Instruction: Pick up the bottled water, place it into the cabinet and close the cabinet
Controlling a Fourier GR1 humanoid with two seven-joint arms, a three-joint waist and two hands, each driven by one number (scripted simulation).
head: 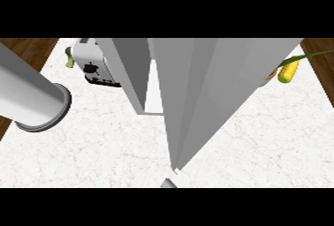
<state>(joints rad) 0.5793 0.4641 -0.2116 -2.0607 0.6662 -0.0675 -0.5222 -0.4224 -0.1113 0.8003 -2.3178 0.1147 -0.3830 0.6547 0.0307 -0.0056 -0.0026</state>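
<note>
A tall grey cabinet (215, 88) fills the middle of the head view, seen from above. One of its panels (130, 70) stands out toward the front like an open door, with a pale gap (154, 95) behind it. No bottled water shows anywhere; the cabinet may hide it. A grey cylinder stands on the left side, ending in a round base. Neither black hand is in view.
A silver toaster (98, 66) stands at the back left beside the cabinet, with a green item (68, 57) behind it. A corn cob (289, 70) lies at the back right. White marble counter (98, 150) lies around; a small grey piece (169, 183) pokes in below.
</note>
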